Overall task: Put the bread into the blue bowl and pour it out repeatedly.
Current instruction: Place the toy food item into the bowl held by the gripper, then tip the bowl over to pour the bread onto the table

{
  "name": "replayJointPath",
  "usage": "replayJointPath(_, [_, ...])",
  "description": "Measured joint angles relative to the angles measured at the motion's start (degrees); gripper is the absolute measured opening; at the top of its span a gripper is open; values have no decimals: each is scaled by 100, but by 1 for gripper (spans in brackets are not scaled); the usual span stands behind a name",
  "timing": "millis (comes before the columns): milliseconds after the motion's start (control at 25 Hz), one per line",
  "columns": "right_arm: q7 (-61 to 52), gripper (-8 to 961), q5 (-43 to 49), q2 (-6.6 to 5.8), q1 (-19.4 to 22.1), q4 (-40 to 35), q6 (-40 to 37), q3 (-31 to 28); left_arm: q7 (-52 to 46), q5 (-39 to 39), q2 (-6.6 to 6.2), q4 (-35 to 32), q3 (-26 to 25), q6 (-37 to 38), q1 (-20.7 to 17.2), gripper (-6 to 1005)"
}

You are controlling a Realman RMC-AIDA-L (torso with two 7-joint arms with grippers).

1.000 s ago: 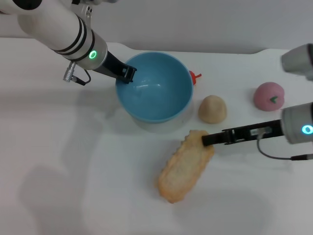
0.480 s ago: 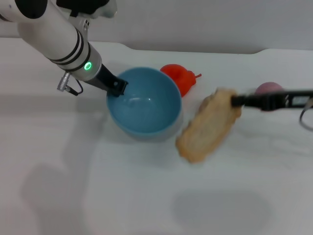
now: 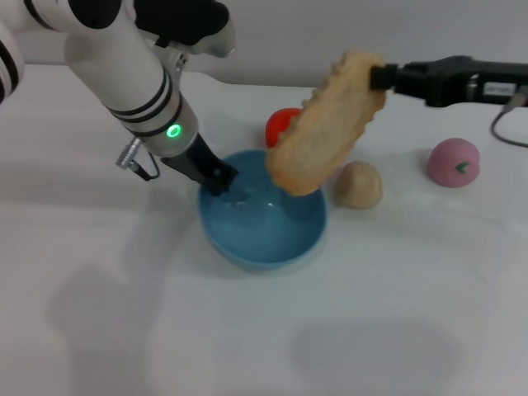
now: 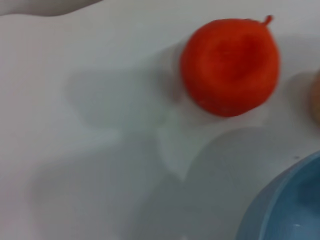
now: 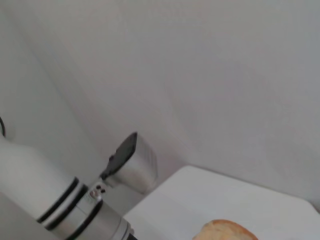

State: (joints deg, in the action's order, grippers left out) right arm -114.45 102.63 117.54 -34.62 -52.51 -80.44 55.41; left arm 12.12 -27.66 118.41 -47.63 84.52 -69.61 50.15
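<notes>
Pinching the bowl's (image 3: 262, 239) left rim, our left gripper (image 3: 219, 179) moves it over the table (image 3: 396, 330); behind sits a red toy (image 3: 282, 124); our right gripper (image 3: 381, 77) clamps the bread's (image 3: 324, 128) top end, holding it tilted above the bowl; bun (image 3: 358, 184) and pink toy (image 3: 453, 162) lie right

A white table (image 3: 371, 330) — soft shadows on it — meets a plain pale wall (image 5: 225, 75).
</notes>
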Motion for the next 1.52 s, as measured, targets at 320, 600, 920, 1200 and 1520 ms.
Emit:
replayJointPath(320, [-2, 65, 409, 76, -229, 466, 533, 400, 1, -517, -32, -90, 26, -51, 64, -1])
replayJointPath(600, [-598, 101, 984, 80, -378, 690, 717, 551, 93, -607, -25, -167, 35, -64, 126, -1])
replayJointPath(920, [-838, 176, 1130, 116, -279, 403, 893, 598, 97, -609, -26, -167, 24, -64, 117, -1])
replayJointPath(1200, [-844, 373, 788, 116, 3, 131, 1085, 350, 97, -604, -29, -171, 39, -10, 123, 0])
replayJointPath(1520, [-445, 374, -954, 121, 1107, 236, 1862, -337, 3, -121, -29, -479, 110, 810, -37, 1])
